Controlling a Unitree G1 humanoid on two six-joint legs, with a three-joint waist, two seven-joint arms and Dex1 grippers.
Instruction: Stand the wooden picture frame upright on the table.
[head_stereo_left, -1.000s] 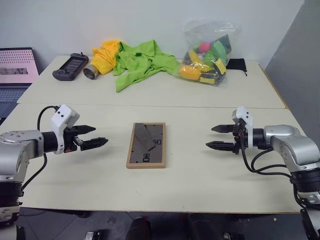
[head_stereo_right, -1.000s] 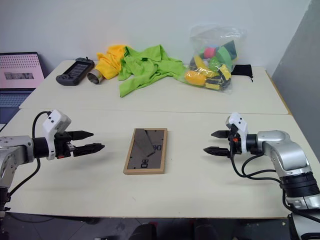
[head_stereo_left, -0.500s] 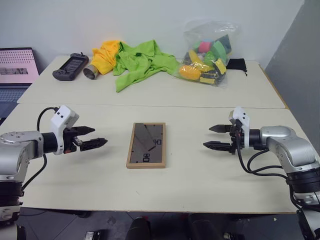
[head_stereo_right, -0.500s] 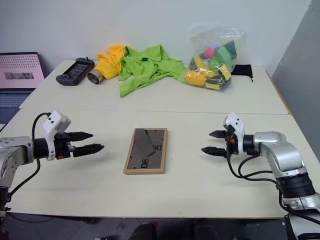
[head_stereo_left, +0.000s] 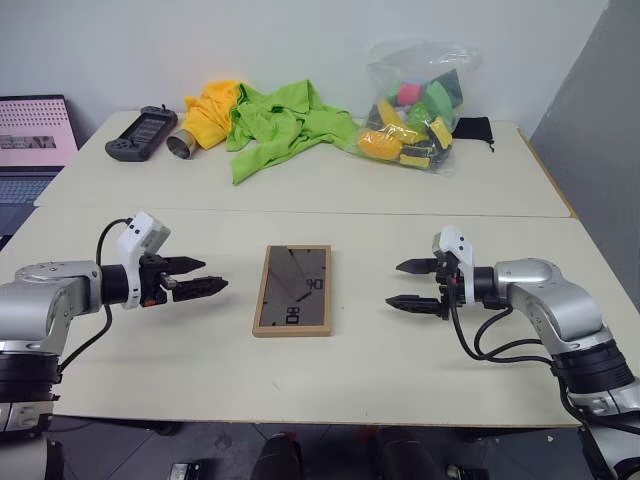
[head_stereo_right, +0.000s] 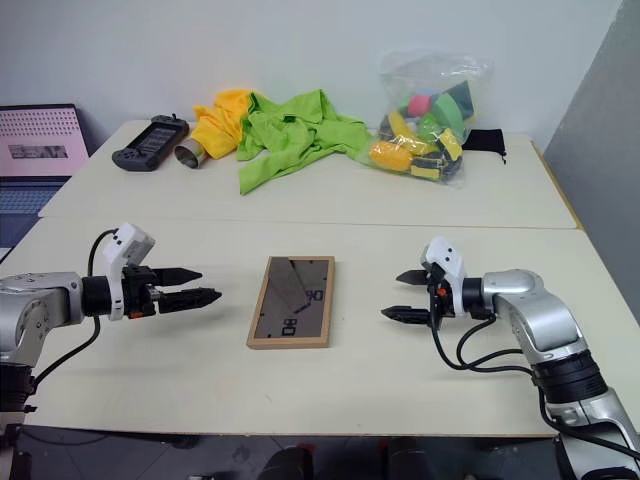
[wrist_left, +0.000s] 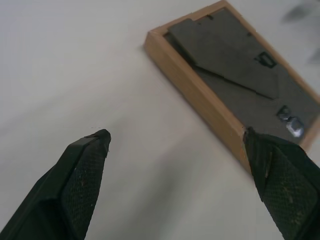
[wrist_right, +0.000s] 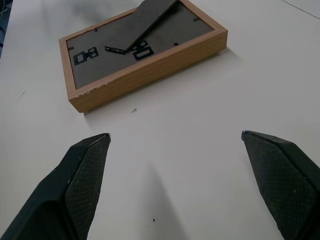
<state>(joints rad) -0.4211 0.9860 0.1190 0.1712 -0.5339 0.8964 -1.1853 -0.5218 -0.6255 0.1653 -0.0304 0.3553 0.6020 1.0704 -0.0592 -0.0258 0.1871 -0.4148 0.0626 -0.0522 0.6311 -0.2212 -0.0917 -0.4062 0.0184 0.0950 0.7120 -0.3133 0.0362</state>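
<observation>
The wooden picture frame (head_stereo_left: 293, 290) lies flat on the table (head_stereo_left: 350, 200), its dark backing board with a stand flap and small hanging clips facing up. It also appears in both wrist views, as the frame (wrist_left: 235, 95) and the frame (wrist_right: 142, 47). My left gripper (head_stereo_left: 203, 286) hovers open just left of the frame, pointing at it. My right gripper (head_stereo_left: 408, 286) hovers open on the frame's right side, fingertips aimed at it. Neither gripper touches the frame.
At the table's back lie a black handheld gadget (head_stereo_left: 142, 133), a metal can (head_stereo_left: 183, 146), yellow and green cloths (head_stereo_left: 275, 120), a clear bag of colourful items (head_stereo_left: 415, 105) and a black pouch (head_stereo_left: 474, 130). A laptop (head_stereo_left: 35, 135) stands off the table's left side.
Both grippers have closed in on the frame: the left one moved right, the right one moved left and slightly lower. The frame has stayed put.
</observation>
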